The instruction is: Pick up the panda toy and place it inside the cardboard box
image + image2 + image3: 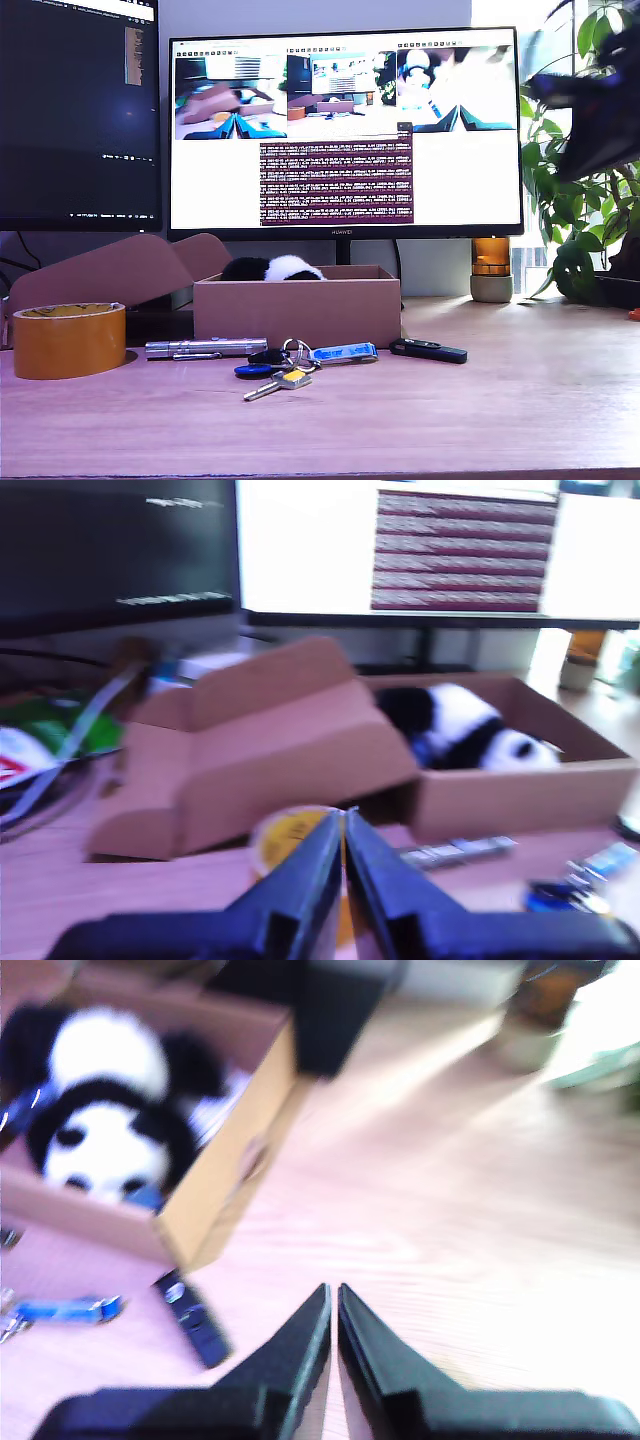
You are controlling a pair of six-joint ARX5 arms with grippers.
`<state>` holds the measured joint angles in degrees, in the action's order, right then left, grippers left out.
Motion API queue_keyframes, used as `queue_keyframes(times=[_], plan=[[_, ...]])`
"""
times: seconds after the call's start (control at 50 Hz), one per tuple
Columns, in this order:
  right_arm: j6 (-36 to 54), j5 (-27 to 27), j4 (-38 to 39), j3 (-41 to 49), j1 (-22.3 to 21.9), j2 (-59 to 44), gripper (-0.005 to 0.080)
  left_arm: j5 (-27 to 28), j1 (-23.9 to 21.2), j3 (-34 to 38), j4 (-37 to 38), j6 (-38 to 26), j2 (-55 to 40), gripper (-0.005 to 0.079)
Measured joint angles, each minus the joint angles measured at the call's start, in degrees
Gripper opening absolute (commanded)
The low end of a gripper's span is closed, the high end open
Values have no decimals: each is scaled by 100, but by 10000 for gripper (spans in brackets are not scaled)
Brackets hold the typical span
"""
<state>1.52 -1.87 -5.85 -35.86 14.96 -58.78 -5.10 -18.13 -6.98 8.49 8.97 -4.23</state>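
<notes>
The panda toy [272, 268] lies inside the open cardboard box [295, 312], only its black-and-white back showing above the wall in the exterior view. The first wrist view shows the panda toy [465, 730] resting in the cardboard box [520, 790], past the raised lid flap [280, 740]. My first gripper [344, 825] is shut on nothing, well short of the box, above a tape roll. In the second wrist view the panda toy [100, 1130] lies face up in the cardboard box [230, 1170]. My second gripper [333, 1295] is shut and empty over bare desk beside the box.
An orange-brown tape roll [68, 338] stands at the exterior view's left. A silver flashlight [205, 347], keys [285, 365] and a black fob [428, 350] lie before the box. Monitors [345, 130] stand behind. A blurred dark arm [590, 110] hangs before the plant [580, 230].
</notes>
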Motion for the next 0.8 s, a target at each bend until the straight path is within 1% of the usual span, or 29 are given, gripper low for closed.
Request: queue_keyframes(times=[0.2,0.4,0.54,0.64,0.8], plan=[[-33,-11,22,498,-452,577,-7,310,564,210,-28,-24,0,-19],[-177,-15,26,1001,-942,1274,-7,297,876,245,-26,-52,0,-19],[-435,-4,188,1456,-990,1803,-7,256,896,245,68,-57,0,-19],[-472,-11,339,1714,-990,2229,-7,291,896,245,323,-37,0,-19],[-466,-48,793,2218,-990,2999,-7,306,896,245,704,-35,0,-19]])
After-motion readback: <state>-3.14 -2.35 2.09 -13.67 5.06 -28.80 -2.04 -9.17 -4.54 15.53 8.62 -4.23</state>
